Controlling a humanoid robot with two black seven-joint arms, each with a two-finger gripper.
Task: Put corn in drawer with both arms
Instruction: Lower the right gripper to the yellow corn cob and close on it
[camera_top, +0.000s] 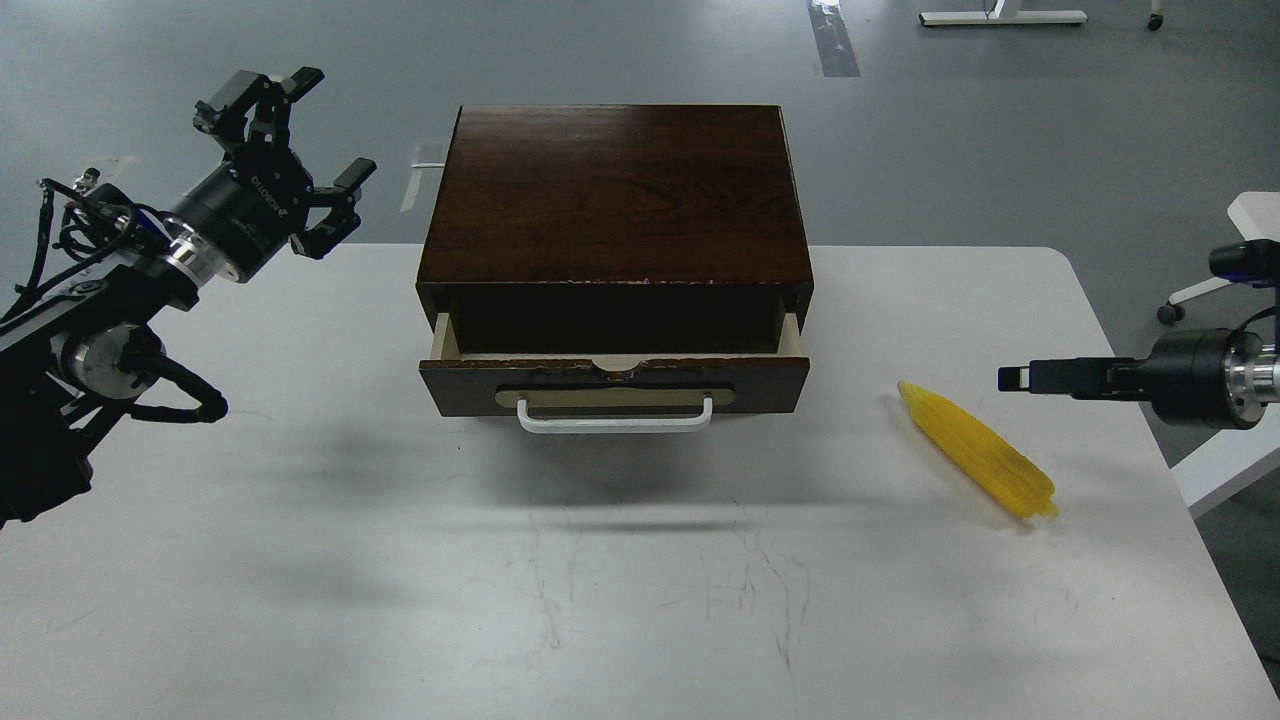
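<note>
— Where's the corn (978, 450) from my jaws?

— On the tabletop (600, 600), right of the drawer (614, 380), which stands a little way open. It lies below and to the left of my right gripper (1012, 378), near it. My left gripper (290, 150) is well apart, across the cabinet (615, 195).

— Its axis?

— Diagonal: the pointed tip aims up-left toward the drawer, the blunt end down-right toward me.

— Jaws?

— Left jaws spread wide, empty. Right is seen edge-on; it is empty too, but whether it is open I cannot tell. I judge the right arm should take it.
</note>
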